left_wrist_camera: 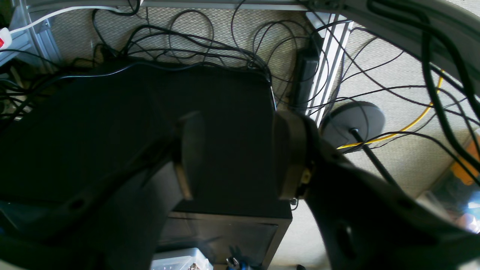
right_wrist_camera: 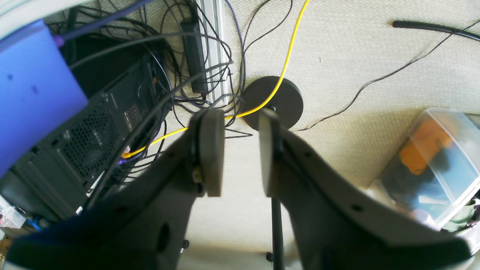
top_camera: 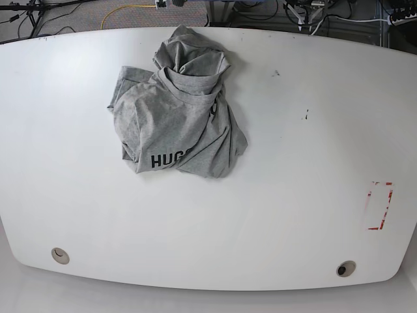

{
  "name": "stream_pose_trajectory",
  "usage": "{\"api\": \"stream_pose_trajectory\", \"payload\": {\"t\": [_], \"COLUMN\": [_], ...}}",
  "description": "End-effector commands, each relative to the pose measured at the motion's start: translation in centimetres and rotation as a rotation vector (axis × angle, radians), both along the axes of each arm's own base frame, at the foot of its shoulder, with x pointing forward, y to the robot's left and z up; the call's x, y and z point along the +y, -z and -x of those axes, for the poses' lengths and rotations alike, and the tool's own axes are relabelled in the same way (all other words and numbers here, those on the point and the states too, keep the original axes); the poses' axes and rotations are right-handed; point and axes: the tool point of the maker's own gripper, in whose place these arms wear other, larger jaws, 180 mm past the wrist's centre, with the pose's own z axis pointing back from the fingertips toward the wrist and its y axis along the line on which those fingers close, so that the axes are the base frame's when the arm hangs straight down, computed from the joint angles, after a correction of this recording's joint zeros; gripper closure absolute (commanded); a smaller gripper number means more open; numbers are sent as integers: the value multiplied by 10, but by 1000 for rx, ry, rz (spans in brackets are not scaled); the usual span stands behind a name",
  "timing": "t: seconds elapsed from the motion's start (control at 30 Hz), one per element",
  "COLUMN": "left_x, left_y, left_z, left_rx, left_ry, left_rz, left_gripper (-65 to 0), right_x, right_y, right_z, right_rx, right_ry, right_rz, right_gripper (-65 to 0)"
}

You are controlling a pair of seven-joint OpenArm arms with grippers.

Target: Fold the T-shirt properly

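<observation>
On the white table point(top_camera: 78, 215), left of middle and toward the far edge: grey T-shirt point(top_camera: 179, 111), crumpled in a heap, nothing folded yet. Runs lengthwise from the far edge down toward the near side, with black lettering point(top_camera: 171, 159) along its near hem. Further right, only bare tabletop and a red-outlined mark point(top_camera: 380, 205) near the right edge.

No arm over the table in the base view. Right gripper point(right_wrist_camera: 240, 150): parted a little, nothing between the pads, hanging over carpet and a yellow cable point(right_wrist_camera: 288, 48), well away from the shirt. Left gripper point(left_wrist_camera: 236, 150): spread wider, also empty, above a black computer case point(left_wrist_camera: 131, 123) on the floor.

Probably a reach for the right arm first, since the heap sits on its side of the table; a longer stretch across for the left.
</observation>
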Motion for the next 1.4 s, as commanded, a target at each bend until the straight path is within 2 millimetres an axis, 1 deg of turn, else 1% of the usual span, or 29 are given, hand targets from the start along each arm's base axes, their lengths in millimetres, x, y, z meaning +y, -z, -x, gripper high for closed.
{"api": "stream_pose_trajectory", "payload": {"t": [0.0, 0.3, 0.5, 0.63, 0.7, 0.83, 0.97, 1.03, 1.37], "left_x": [3, 3, 5, 5, 5, 5, 5, 5, 5], "left_y": [-1, -1, -1, -1, -1, -1, -1, -1, -1], "left_z": [1, 0, -4, -5, -3, -4, -4, -3, -5], "left_rx": [-4, -11, -18, -22, -18, -20, -19, -14, -16], "left_ry": [4, 4, 6, 7, 3, 6, 4, 5, 6], "left_rz": [-6, -6, -11, -11, -9, -9, -10, -7, -6], "left_gripper": [-271, -271, -273, -273, -275, -276, -275, -276, -277], "right_x": [-3, -5, -6, -9, -13, -15, -15, -12, -10], "right_y": [-1, -1, 0, 0, 0, 0, 0, 0, 0], "right_z": [10, 8, -1, -11, -20, -28, -28, -12, -9], "right_rx": [18, 11, -12, -39, -64, -86, -84, -41, -31], "right_ry": [3, 1, 2, 1, -4, -5, -4, -6, -8], "right_rz": [6, 11, 14, 22, 32, 37, 36, 29, 24], "right_gripper": [-150, -149, -150, -150, -151, -151, -151, -151, -151]}}
